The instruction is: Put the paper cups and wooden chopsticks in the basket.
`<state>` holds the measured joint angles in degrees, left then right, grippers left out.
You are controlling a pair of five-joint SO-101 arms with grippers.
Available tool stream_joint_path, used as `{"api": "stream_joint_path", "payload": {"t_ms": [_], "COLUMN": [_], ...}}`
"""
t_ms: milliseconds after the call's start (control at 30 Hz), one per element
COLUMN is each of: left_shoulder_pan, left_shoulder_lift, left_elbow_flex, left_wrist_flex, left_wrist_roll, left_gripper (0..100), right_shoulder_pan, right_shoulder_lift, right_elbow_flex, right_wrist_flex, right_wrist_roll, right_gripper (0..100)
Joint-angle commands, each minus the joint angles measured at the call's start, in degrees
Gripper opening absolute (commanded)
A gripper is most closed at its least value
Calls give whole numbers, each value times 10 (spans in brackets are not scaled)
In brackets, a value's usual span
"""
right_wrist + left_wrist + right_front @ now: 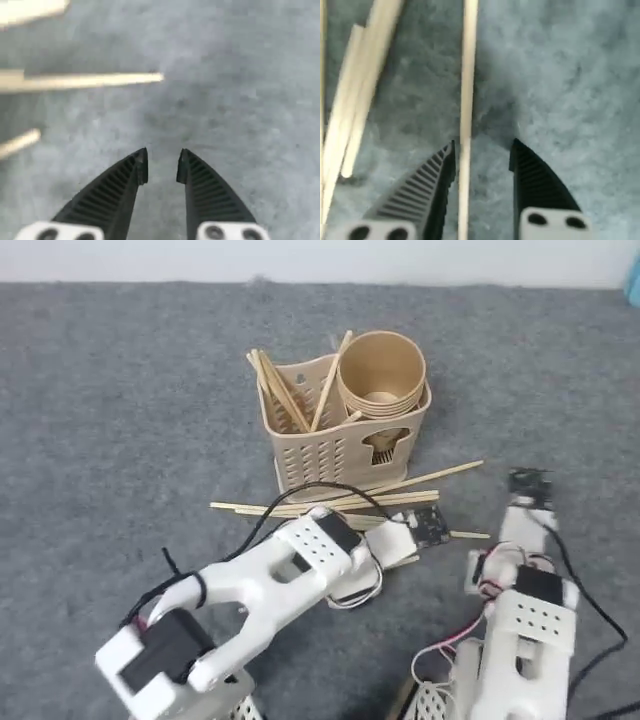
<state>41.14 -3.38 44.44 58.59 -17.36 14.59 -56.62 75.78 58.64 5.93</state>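
The left arm (pixel 290 570) extends from the near left corner of the high view diagonally toward the middle, its white links stretched low and its wrist bent forward. The left claw (pixel 483 143) points down, close over the tabletop (pixel 120 440), with its 2 black ribbed fingers (pixel 427 185) spread well apart. The right arm (pixel 530 625) stands at the near right, folded more compactly, its forearm running straight away from its base. The right claw (pixel 161 151) also points down near the tabletop, its 2 fingers parted by a narrower gap, tips not touching. The 2 arms are apart from each other.
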Motion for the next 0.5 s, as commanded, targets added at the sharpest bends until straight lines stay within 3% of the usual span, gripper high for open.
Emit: {"api": "stream_joint_path", "payload": {"t_ms": [0,133,467], "left_shoulder_pan": [3,2,3], "left_shoulder_lift": [22,64,113], "left_elbow_flex": [-44,-76,-113], "left_wrist_flex": [-13,-13,-13], "left_wrist_roll": [54,104,165], "left_gripper": [173,173,156], "right_shoulder_pan": [58,113,116], "right_shoulder_lift": [-7,-7,-7], "right_elbow_flex": [-52,-70,-72], "right_wrist_flex": [-9,-13,-13], "right_wrist_roll": [-69,-98,-108], "right_gripper": [104,103,104]}}
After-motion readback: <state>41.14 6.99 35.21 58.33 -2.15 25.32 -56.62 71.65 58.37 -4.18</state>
